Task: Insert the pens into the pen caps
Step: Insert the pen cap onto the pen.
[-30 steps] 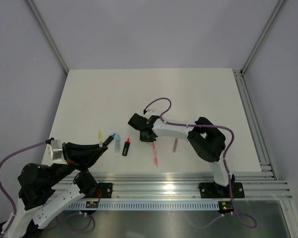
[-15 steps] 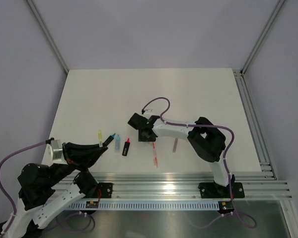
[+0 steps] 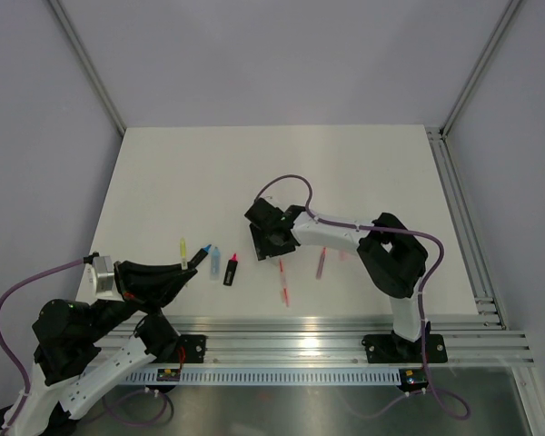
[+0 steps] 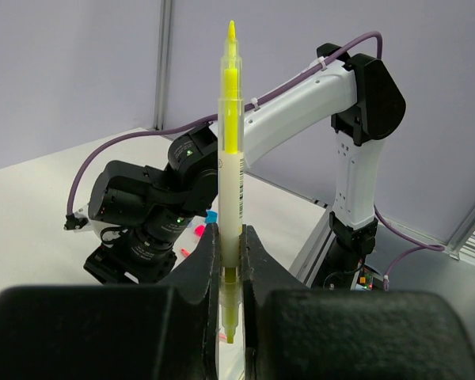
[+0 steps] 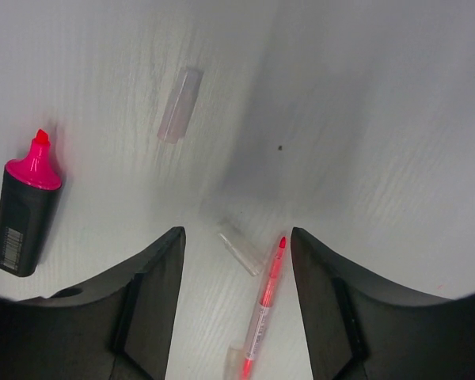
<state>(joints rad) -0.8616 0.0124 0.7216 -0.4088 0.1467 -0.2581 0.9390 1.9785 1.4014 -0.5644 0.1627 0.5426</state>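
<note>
My left gripper point(image 4: 230, 247) is shut on a thin yellow pen point(image 4: 230, 150) and holds it upright above the table's near left; it also shows in the top view point(image 3: 183, 251). My right gripper point(image 5: 236, 237) is open and points down at the table. Between its fingers lie a small clear cap point(image 5: 241, 248) and a thin red pen point(image 5: 263, 310), untouched. A second pale clear cap point(image 5: 179, 105) lies farther off. A black marker with a pink tip point(image 5: 24, 214) lies to the left. In the top view the right gripper point(image 3: 267, 240) hovers over the upper end of the red pen point(image 3: 282, 282).
A black marker with a blue tip point(image 3: 205, 252) and a short pale-blue marker point(image 3: 215, 262) lie beside the pink-tipped one point(image 3: 231, 270). A purplish pen point(image 3: 320, 263) lies right of the red one. The metal rail point(image 3: 345, 327) runs along the table's near edge.
My right arm has shifted a little to the right and its wrist has turned over the red pen. The left arm and the yellow pen have not moved.
</note>
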